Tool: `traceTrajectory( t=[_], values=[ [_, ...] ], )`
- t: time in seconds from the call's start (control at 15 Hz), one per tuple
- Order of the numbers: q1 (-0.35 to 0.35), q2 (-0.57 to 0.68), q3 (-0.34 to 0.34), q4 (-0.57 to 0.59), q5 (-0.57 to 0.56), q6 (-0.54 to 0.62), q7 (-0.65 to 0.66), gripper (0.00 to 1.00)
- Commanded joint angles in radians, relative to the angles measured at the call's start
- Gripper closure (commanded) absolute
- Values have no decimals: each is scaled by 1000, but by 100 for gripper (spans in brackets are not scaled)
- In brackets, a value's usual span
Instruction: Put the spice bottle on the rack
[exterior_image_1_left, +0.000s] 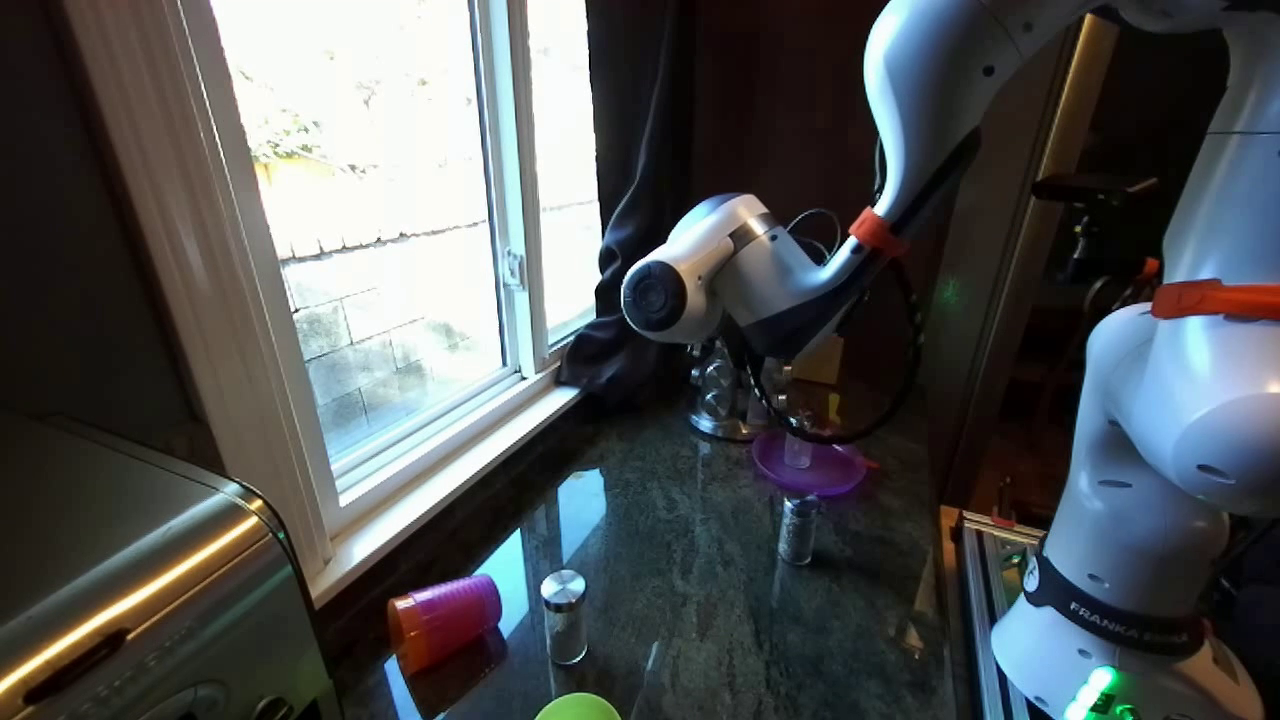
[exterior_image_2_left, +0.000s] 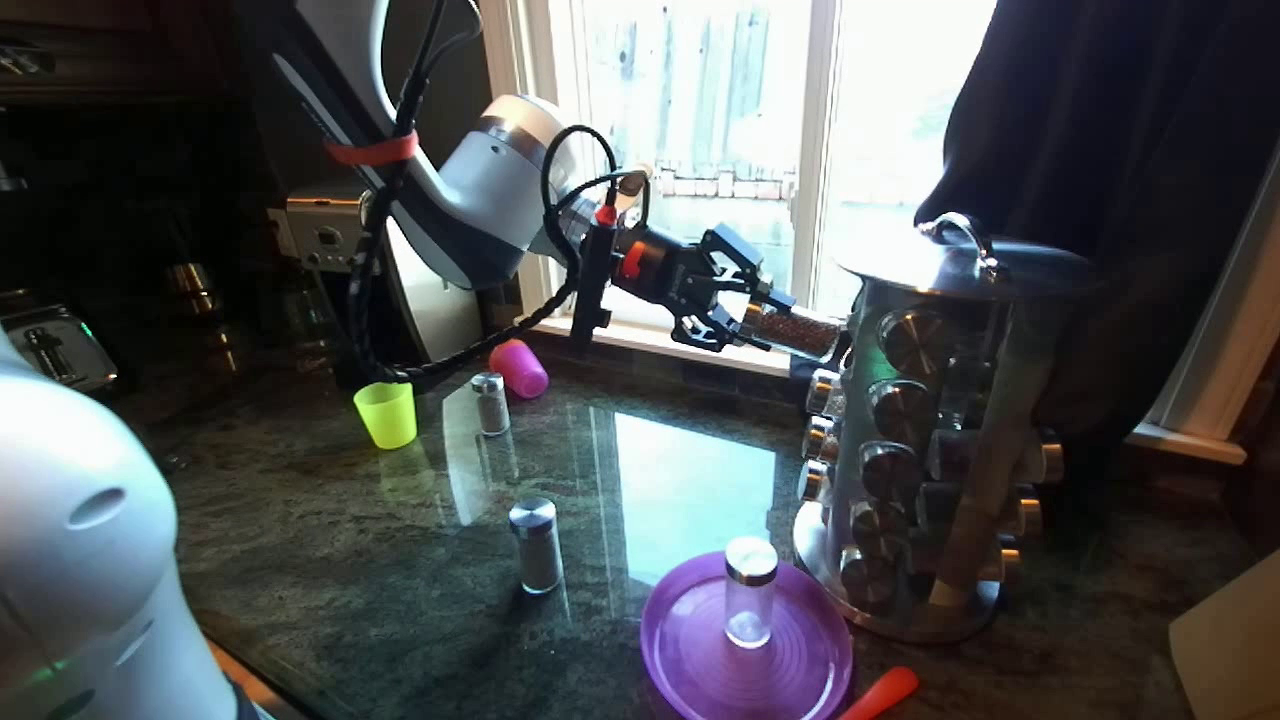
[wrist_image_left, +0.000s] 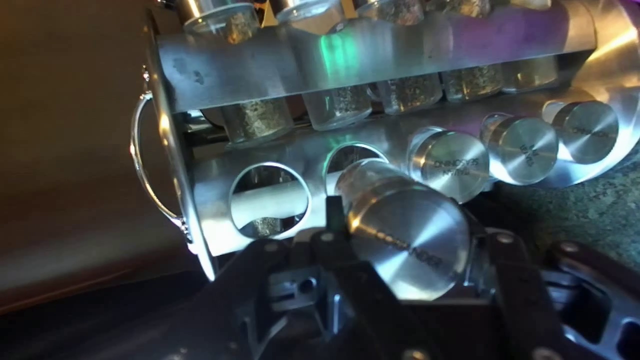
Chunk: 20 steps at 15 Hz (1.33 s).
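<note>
The spice bottle (exterior_image_2_left: 800, 332) is a glass jar of reddish-brown grains with a silver lid. My gripper (exterior_image_2_left: 772, 322) is shut on it near the lid and holds it slanted, base toward the rack. In the wrist view the gripper (wrist_image_left: 402, 215) has a finger on each side of the lid (wrist_image_left: 407, 240). The bottle's far end overlaps a round hole in the upper part of the rack (wrist_image_left: 310, 70); how far inside it is cannot be told. The tall silver rack (exterior_image_2_left: 960, 268) holds several jars; its base (exterior_image_1_left: 722, 428) also shows in an exterior view, where the arm hides the gripper.
An open hole (wrist_image_left: 270, 200) lies beside the bottle, toward the rack's top. Other jars stand on the counter (exterior_image_2_left: 536, 550) (exterior_image_2_left: 490, 405) and on a purple plate (exterior_image_2_left: 680, 640). A yellow-green cup (exterior_image_2_left: 386, 415), a fallen pink cup (exterior_image_2_left: 520, 368) and a dark curtain (exterior_image_2_left: 1130, 150) are around.
</note>
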<state>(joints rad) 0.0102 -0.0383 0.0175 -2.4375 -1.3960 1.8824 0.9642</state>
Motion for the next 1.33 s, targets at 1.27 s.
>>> traceTrajectory(
  t=[1.27],
  values=[
    [1, 79, -8, 57, -4, -118, 111, 76]
  ],
)
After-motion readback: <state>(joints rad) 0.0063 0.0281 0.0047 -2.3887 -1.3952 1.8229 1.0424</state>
